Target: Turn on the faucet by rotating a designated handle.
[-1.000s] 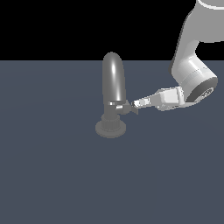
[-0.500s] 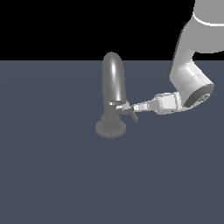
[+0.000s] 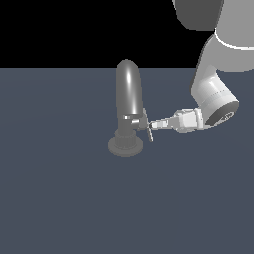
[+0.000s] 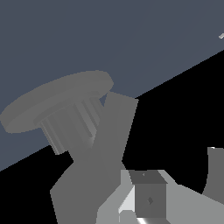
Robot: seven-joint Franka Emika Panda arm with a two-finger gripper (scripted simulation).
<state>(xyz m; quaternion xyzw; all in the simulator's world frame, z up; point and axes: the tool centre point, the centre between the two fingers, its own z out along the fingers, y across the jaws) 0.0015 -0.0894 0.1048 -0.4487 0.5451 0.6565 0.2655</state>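
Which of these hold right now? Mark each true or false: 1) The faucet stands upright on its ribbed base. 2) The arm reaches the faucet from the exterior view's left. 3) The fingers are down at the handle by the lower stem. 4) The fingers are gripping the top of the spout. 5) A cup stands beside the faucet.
1) True: the faucet stands upright on its round ribbed base.
2) False: the arm comes in from the exterior view's right.
3) True: the gripper sits at the handle, low on the stem.
4) False: the fingers are well below the spout's top.
5) False: nothing else stands on the surface.
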